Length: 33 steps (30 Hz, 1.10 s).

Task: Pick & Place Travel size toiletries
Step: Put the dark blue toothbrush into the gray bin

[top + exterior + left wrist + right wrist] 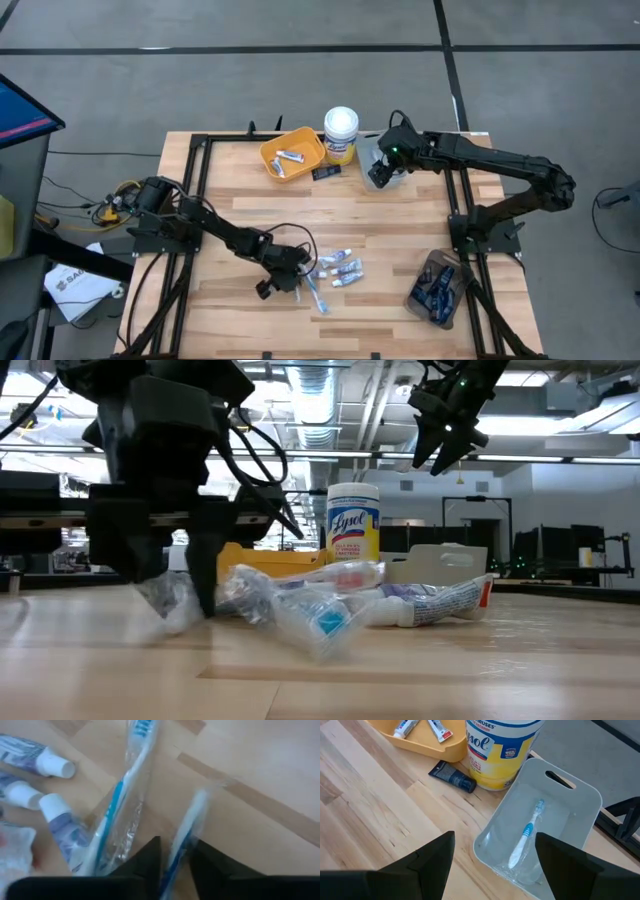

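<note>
left gripper: low on the table at the near-left edge of the toiletry pile, fingers narrowed around a wrapped toothbrush; brush sits in the gap, firm contact not confirmable.
grip risk: hold looks to be on crinkly clear wrap near one end; brush could pivot or slide out on lift.
second wrapped toothbrush: just beside the gripped one, wraps nearly touching; could get dragged along.
toothpaste tubes: small white-capped tubes clustered just right of the gripper; a sideways swing on lift would scatter them.
yellow bin: back of table, holds two small tubes; navy tube lies outside it, beside the Lysol canister.
clear bin: one toothbrush already inside.
right gripper: fingers wide apart, empty, hovering above the clear bin; collision risk if left arm delivers there.
</note>
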### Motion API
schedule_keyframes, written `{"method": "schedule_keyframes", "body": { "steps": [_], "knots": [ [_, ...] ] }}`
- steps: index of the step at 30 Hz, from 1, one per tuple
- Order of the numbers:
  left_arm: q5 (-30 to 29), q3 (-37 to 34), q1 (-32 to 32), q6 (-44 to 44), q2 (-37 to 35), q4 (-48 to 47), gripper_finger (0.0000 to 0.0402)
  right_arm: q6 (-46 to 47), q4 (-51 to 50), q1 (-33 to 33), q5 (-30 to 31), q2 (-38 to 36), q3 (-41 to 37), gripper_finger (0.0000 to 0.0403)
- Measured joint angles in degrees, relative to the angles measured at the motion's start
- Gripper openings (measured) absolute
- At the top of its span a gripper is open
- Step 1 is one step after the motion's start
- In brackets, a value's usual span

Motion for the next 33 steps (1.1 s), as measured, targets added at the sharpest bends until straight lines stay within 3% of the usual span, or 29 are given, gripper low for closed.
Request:
{"method": "schedule_keyframes", "body": {
  "steps": [4, 6, 12, 18, 21, 27, 33],
  "knots": [
    [0.15, 0.0, 0.0, -0.04, 0.06, 0.0, 0.0024, 0.0, 0.04, 0.0, 0.01, 0.0, 0.0, 0.027],
    [0.21, 0.0, 0.0, -0.05, -0.04, 0.01, 0.0013, 0.0, 0.08, 0.0, 0.0, 0.0, 0.0, 0.027],
    [-1.93, -0.04, 0.0, -0.08, -3.09, -0.59, 0.0037, 0.0, 0.9, 0.0, -0.28, 0.0, 0.0, 0.027],
    [-5.52, -0.04, 0.53, -0.88, -10.83, -4.51, 0.0012, 0.03, 1.39, 0.0, -0.55, 0.0, 0.0, 0.027],
    [-6.74, -0.04, 1.75, -3.28, -15.41, -4.49, 0.0019, 0.04, 2.74, -0.02, -3.53, 0.0, -0.02, 0.027],
    [-16.37, -0.04, 7.24, -8.96, -24.64, -3.46, 0.003, -2.51, 11.96, 2.21, -11.24, 0.0, -0.02, 0.027],
    [-17.1, -0.07, 16.02, -23.56, -32.3, 2.59, 0.0014, -11.85, 26.28, 8.08, -15.61, 0.0, -0.02, 0.027]
  ]
}}
